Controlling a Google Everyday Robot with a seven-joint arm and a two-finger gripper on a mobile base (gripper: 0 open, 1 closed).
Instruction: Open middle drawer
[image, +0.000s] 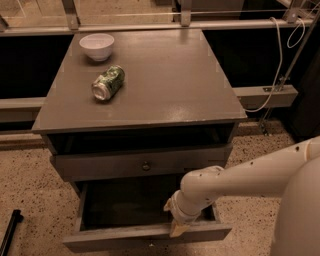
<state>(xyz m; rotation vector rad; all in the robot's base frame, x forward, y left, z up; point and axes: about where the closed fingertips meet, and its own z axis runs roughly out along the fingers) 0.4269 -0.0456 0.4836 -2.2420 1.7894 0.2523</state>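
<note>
Hanging low and a little right of centre in the frame, the gripper (177, 226) sits at the top edge of the middle drawer (125, 239), its tan tip lying against the front board. Whether the claw is spread or pressed together cannot be told from this angle. The white arm (240, 177) runs from it up to the right edge.

The middle drawer stands open at the bottom of the frame: a flat, low grey front, thin grey side walls and a dark inside; its small knob shows as a glint on the front. Just above it is another grey drawer (100, 165) with a small round metal knob (146, 166) at its middle, and a dark gap over that. On the grey cabinet top (170, 80) a green can (108, 83) lies on its side, with a white bowl (97, 46) near it toward the upper left. A white cable (274, 65) hangs at the upper right.
</note>
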